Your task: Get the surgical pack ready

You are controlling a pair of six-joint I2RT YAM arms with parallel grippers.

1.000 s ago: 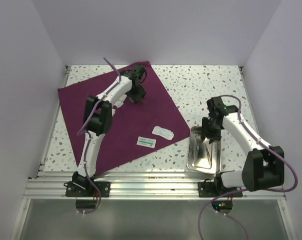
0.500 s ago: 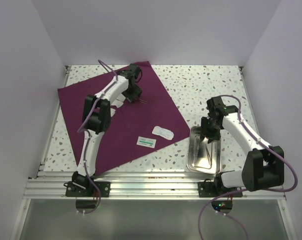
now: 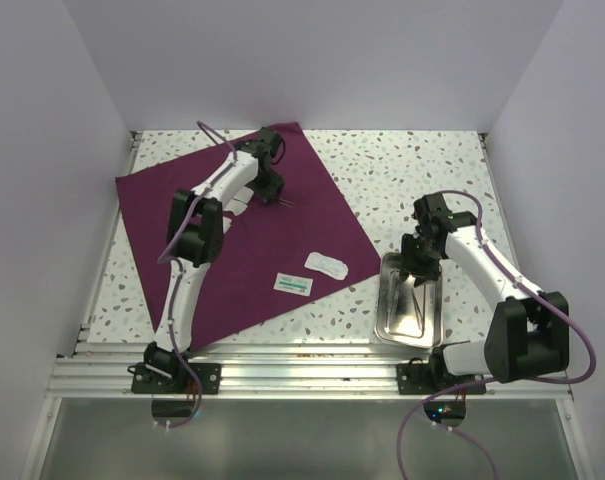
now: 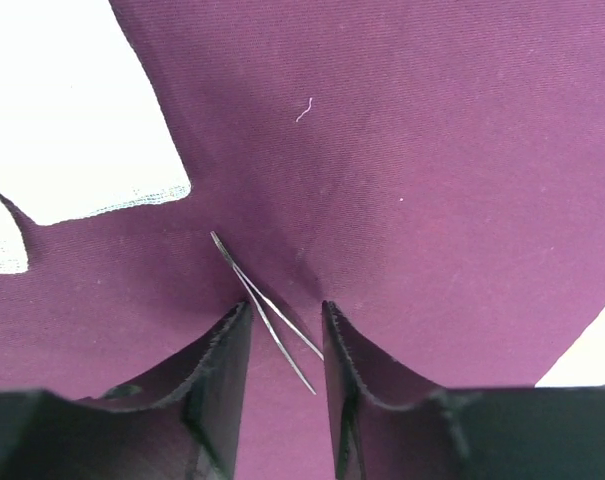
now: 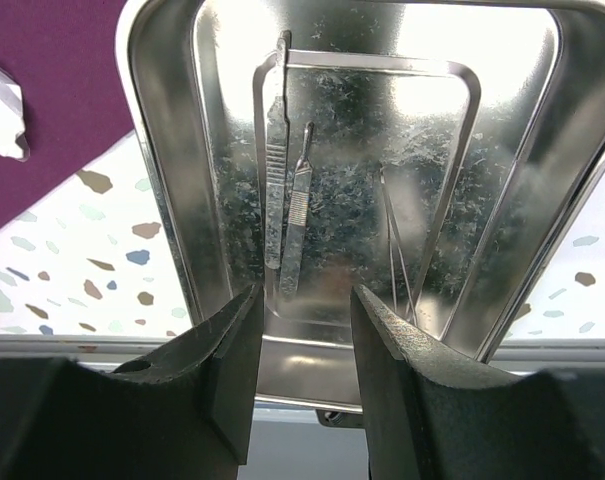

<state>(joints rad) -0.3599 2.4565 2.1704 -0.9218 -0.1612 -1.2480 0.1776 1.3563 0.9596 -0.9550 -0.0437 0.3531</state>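
Observation:
The maroon cloth (image 3: 252, 240) lies flat on the table's left half. My left gripper (image 3: 273, 190) (image 4: 287, 312) is low over its far part, open, its jaws on either side of thin metal tweezers (image 4: 265, 310) that lie on the cloth. White gauze pads (image 4: 72, 110) lie just left of it. Two small packets (image 3: 293, 284) (image 3: 327, 264) rest near the cloth's right corner. The steel tray (image 3: 410, 300) (image 5: 162, 200) sits off the cloth at the right. My right gripper (image 3: 420, 268) (image 5: 304, 295) hangs open and empty over it. Two scalpel handles (image 5: 275, 150) and thin tweezers (image 5: 397, 250) lie inside.
White walls close in the table at left, back and right. Speckled tabletop (image 3: 412, 170) shows behind and beside the tray. An aluminium rail (image 3: 302, 375) runs along the near edge with both arm bases on it.
My left gripper has shifted slightly left and back over the cloth and settled around the tweezers. The right arm has barely moved.

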